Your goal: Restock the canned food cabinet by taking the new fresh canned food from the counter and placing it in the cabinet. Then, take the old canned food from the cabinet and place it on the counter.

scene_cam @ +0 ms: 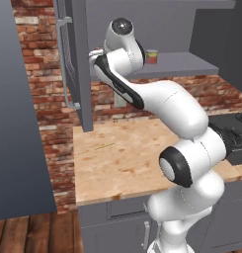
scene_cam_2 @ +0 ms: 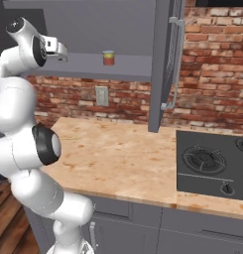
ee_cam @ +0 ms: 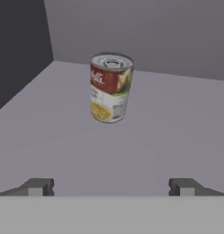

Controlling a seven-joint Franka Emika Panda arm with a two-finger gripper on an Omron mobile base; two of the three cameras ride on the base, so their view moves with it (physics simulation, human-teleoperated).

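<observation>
Upright on the cabinet (scene_cam_2: 128, 67) shelf: two cans, the one ahead of the hand red-labelled, with a pale band and lid, yellow and white lower down in the hand view. Seen from the base cameras only the other can (scene_cam: 151, 56) (scene_cam_2: 108, 58), yellow above and red below, on the grey shelf, door swung open beside it. Which of the two cans, new or old, not certain.

Gripper (ee_cam: 111, 186) held level with the shelf, fingers (ee_cam: 38, 186) spread wide, nothing between them. Can dead ahead at twelve o'clock from the hand, well apart from the tips, centred on the gap, long axis vertical and square to the line of approach. Straight run forward likely enough to bring it between the fingers, if this is the can to fetch.

Counter (scene_cam: 122, 158) below, tan wood grain; stove top at its three o'clock end in the right base view. No can made out on it.
</observation>
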